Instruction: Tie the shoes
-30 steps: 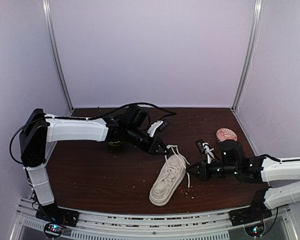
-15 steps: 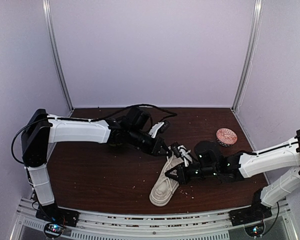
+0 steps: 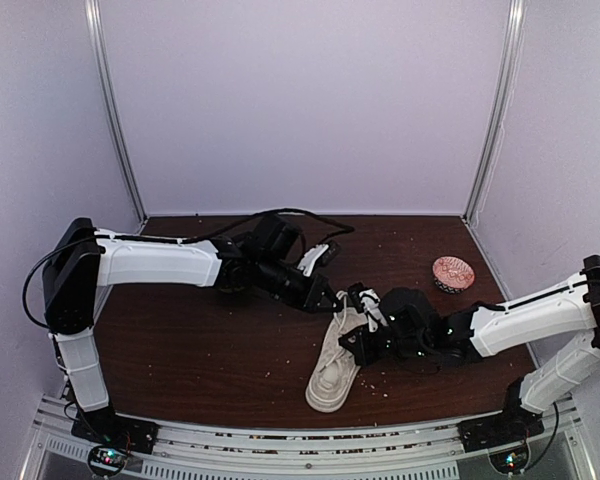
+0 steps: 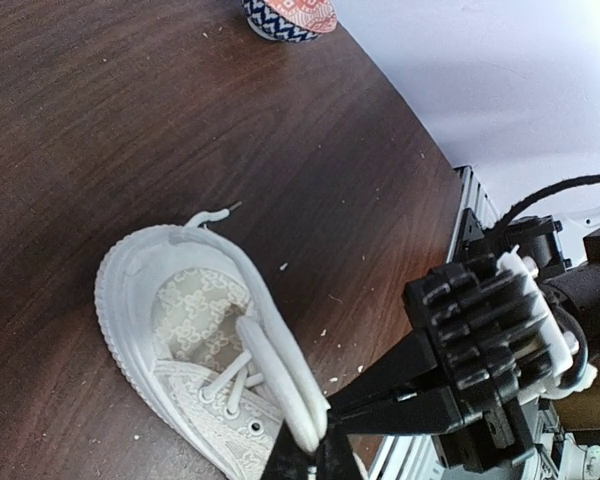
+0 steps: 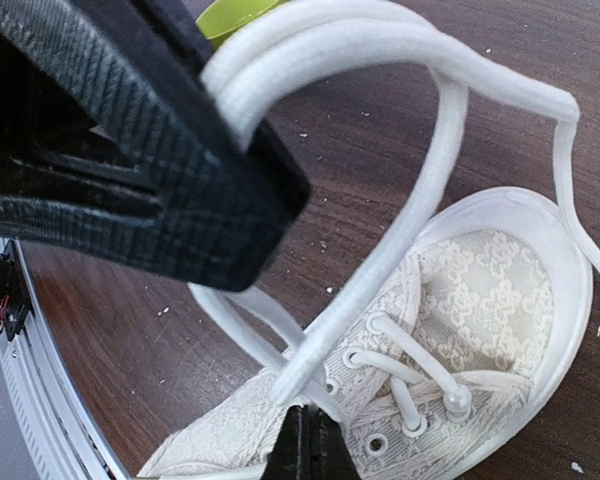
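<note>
The off-white sneaker (image 3: 334,362) lies in the middle of the table, toe toward the near edge. My left gripper (image 3: 331,300) is above its heel end, shut on a loop of white lace (image 4: 272,372) and holding it up off the shoe. My right gripper (image 3: 351,341) is at the shoe's right side, its tips shut on a lace strand (image 5: 325,330) over the eyelets. In the left wrist view the shoe (image 4: 170,330) lies below my closed fingertips (image 4: 315,455), with the right gripper (image 4: 345,408) pointing in beside them. In the right wrist view the left gripper's finger (image 5: 130,150) holds the loop (image 5: 420,60).
A small patterned bowl (image 3: 452,272) stands at the back right; it also shows in the left wrist view (image 4: 290,14). A yellow-green object (image 3: 230,288) sits behind the left arm. Crumbs are scattered over the dark wooden table (image 3: 180,350).
My right arm has reached left from beside the shoe to the laces. The shoe's toe has shifted slightly right. The left gripper has stayed nearly still, holding the loop.
</note>
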### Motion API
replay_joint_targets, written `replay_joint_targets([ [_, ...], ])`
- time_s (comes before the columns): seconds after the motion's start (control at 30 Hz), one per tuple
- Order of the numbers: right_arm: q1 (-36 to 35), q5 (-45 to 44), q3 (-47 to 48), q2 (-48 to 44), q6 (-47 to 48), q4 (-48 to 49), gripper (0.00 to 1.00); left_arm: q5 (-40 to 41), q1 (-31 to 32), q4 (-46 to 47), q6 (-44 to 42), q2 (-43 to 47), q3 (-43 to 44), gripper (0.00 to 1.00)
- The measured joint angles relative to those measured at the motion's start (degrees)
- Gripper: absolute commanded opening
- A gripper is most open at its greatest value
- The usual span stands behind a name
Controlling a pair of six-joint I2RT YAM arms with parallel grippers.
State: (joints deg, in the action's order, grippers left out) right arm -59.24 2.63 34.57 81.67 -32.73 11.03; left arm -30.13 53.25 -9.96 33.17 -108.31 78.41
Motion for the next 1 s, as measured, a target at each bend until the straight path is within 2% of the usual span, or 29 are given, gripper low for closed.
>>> replay_joint_targets([
  [0.53, -0.9, -11.3, 0.9, 1.8, 1.4, 0.3, 0.0, 0.8, 0.7, -1.0, 0.2, -0.1, 0.4, 0.0],
  [0.8, -0.9, -16.0, 1.6, 6.1, 2.9, 8.6, 0.0, 0.9, 0.9, -1.1, 1.3, -0.2, 1.5, 0.0],
  [1.0, -0.9, -17.6, 0.2, 8.3, 4.4, 19.5, 0.0, 1.6, 0.9, -0.8, 2.5, -0.9, 2.0, 0.0],
])
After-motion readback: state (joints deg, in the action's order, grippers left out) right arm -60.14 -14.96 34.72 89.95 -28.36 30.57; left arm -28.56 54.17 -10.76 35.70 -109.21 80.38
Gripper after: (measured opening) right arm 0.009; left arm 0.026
